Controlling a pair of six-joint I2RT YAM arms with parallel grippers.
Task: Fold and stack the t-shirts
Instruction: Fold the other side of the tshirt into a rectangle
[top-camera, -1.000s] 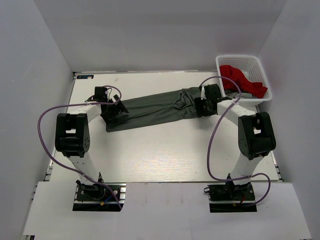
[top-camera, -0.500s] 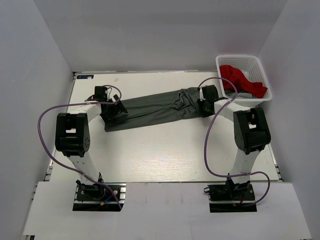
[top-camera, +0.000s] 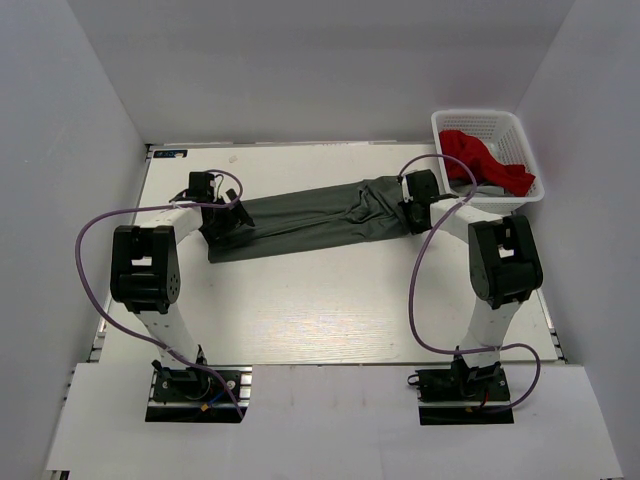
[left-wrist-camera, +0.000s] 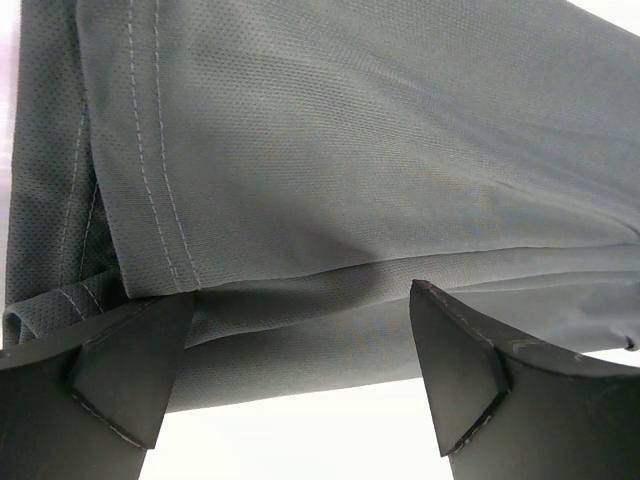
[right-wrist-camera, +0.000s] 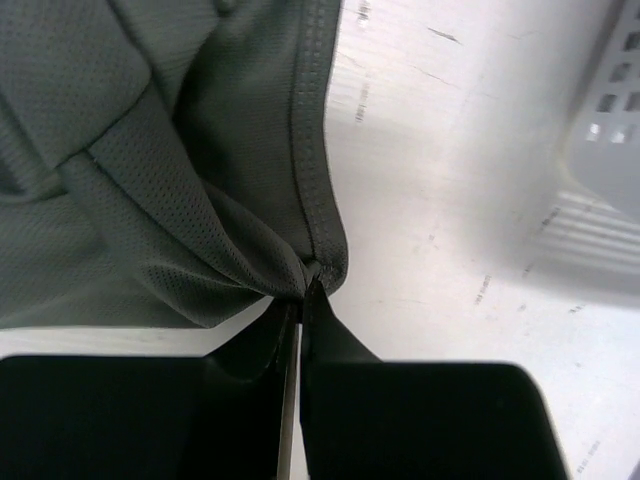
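Right wrist: right fingers (right-wrist-camera: 332, 345) pinch the olive-grey mesh t-shirt (right-wrist-camera: 130, 150) at its stitched hem; left fingers (left-wrist-camera: 458, 368) gape.

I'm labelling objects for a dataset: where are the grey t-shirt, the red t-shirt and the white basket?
grey t-shirt (top-camera: 300, 222): top view, middle of the stretched-out cloth.
red t-shirt (top-camera: 480, 158): top view, bunched cloth inside the basket.
white basket (top-camera: 478, 120): top view, its far lattice wall.
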